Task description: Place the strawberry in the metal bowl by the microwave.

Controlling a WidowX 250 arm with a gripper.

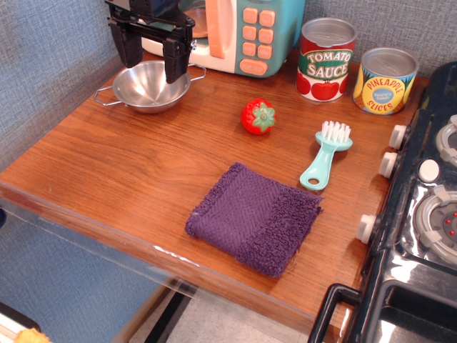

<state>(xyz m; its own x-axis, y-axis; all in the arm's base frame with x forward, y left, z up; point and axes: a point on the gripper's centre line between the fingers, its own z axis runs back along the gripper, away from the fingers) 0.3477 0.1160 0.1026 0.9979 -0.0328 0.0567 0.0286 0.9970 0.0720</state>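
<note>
Observation.image, the only view, shows a wooden countertop seen from above and in front. At the back left, the black gripper (pixel 151 61) hangs with its two fingers pointing down and spread wide apart, nothing held between them. It is positioned over the metal bowl (pixel 151 86), which sits empty just in front of the teal and cream microwave (pixel 243 32).

The strawberry (pixel 258 116) lies on bare wood, well apart from the gripper, to the right of the bowl and nearer the camera. It rests on its side, its green cap turned toward the viewer and slightly right, so its long axis runs roughly front to back.

A tomato sauce can (pixel 326 59) and a pineapple slices can (pixel 385 80) stand behind it to the right. A teal brush (pixel 326 156) and a folded purple cloth (pixel 254 216) lie nearer the front.

The fruit has not yet been picked up. The coming move is judged to be a reach rightward and forward from the bowl to the strawberry.
</note>
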